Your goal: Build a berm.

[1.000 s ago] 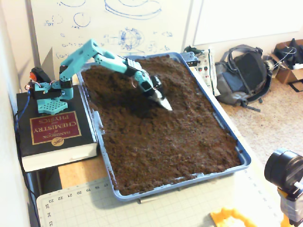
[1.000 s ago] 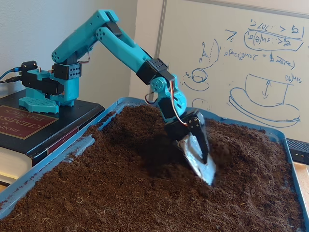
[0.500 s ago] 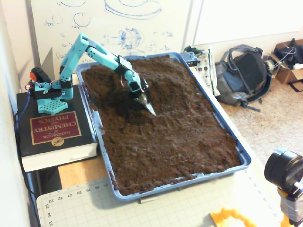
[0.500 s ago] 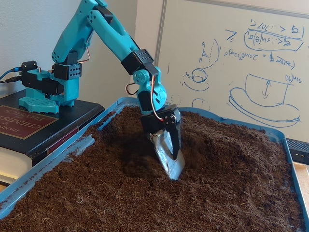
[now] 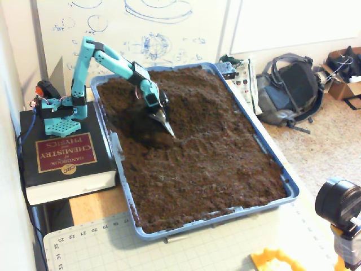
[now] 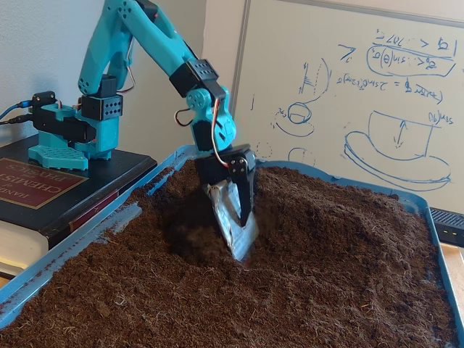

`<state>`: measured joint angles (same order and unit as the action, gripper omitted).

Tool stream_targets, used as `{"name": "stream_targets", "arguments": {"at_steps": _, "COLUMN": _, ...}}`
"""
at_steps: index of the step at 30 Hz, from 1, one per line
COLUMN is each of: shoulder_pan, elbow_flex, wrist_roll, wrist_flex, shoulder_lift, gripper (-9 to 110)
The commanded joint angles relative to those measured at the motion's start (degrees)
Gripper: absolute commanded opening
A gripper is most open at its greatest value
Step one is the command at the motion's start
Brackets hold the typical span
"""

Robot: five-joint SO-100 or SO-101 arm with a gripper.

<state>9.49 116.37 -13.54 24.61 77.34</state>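
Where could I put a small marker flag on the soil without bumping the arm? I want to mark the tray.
The near half of the soil, between the scoop and the tray's front rim, lies open, as does the strip along the rim nearest the backpack. It is crowded at the far end: the gripper digs beside the raised berm.
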Motion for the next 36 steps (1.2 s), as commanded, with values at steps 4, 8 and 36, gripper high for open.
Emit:
{"name": "stream_targets", "arguments": {"at_steps": 4, "shoulder_pan": -1.14, "elbow_flex": -3.34, "wrist_roll": 10.55, "wrist_flex": 0.00, "shoulder_lift": 14.77, "gripper": 0}}
{"name": "stream_targets", "arguments": {"at_steps": 8, "shoulder_pan": -2.64, "elbow_flex": -10.02, "wrist_roll": 13.89, "wrist_flex": -0.44, "shoulder_lift": 15.29, "gripper": 0}}
{"name": "stream_targets", "arguments": {"at_steps": 36, "shoulder_pan": -14.50, "elbow_flex": -63.28, "wrist_roll": 20.92, "wrist_flex": 0.26, "shoulder_lift": -33.05, "gripper": 0}}
